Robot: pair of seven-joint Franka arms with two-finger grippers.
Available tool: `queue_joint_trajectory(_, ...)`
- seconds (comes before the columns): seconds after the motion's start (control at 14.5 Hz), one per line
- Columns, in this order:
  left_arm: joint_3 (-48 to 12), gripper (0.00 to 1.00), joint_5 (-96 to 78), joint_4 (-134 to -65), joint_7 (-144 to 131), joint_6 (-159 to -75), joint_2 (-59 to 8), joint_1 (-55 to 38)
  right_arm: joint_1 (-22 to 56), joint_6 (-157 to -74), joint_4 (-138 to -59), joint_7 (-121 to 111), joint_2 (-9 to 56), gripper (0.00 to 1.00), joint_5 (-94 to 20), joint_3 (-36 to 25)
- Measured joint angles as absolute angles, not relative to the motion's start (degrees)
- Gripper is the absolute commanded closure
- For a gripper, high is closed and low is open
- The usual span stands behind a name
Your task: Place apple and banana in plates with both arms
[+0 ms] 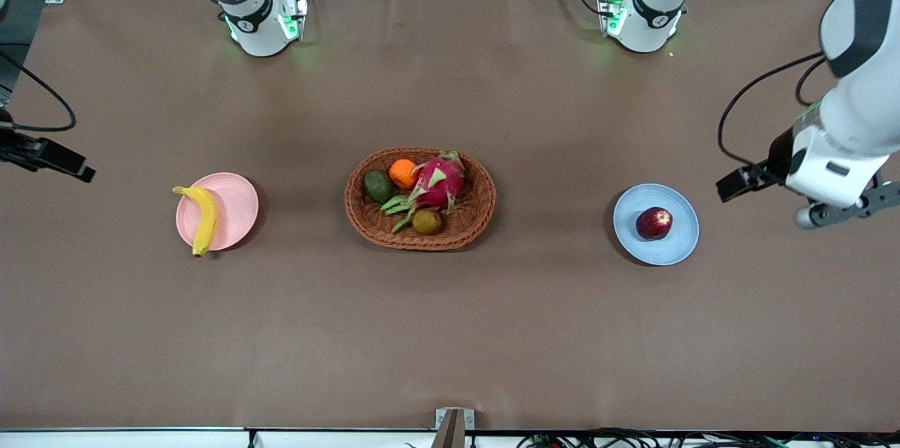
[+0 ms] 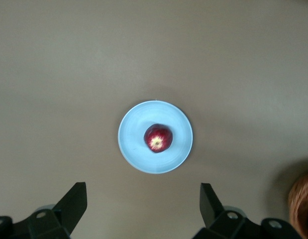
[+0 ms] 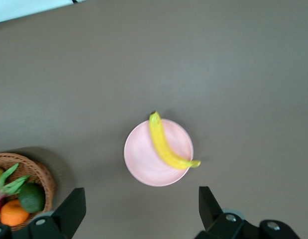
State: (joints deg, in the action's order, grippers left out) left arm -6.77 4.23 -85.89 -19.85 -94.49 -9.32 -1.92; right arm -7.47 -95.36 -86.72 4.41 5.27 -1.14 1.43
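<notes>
The dark red apple [image 1: 654, 223] sits in the middle of the light blue plate [image 1: 676, 244], toward the left arm's end of the table. The yellow banana [image 1: 206, 217] lies across the pale pink plate [image 1: 238, 205], toward the right arm's end, both tips past the rim. My left gripper [image 2: 144, 199] is open and empty, high over bare table beside the blue plate [image 2: 134, 147] and apple [image 2: 157, 138]. My right gripper [image 3: 141, 201] is open and empty, high over bare table beside the pink plate [image 3: 144, 162] and banana [image 3: 163, 144].
An oval wicker basket [image 1: 365, 223] stands mid-table between the plates, holding a dragon fruit [image 1: 441, 181], an orange fruit [image 1: 402, 172], an avocado [image 1: 377, 186] and a brown fruit [image 1: 427, 221]. The left arm's hand [image 1: 837, 181] hangs at the table's end.
</notes>
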Motion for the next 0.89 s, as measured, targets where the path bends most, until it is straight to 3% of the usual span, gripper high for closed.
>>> queue_joint_trajectory(0.41, -6.83, 0.00, 2.07, -85.91, -11.80, -86.74, -3.01, -1.83, -7.14, -94.17, -84.79, 1.15, 5.07, 0.00, -0.35, 1.77)
queue_joint_trajectory(0.89, -7.21, 0.00, -0.13, -90.43, -10.78, -85.73, 2.69, -1.85, -4.16, -94.04, -83.74, 0.64, 4.71, 0.00, -0.34, -0.65)
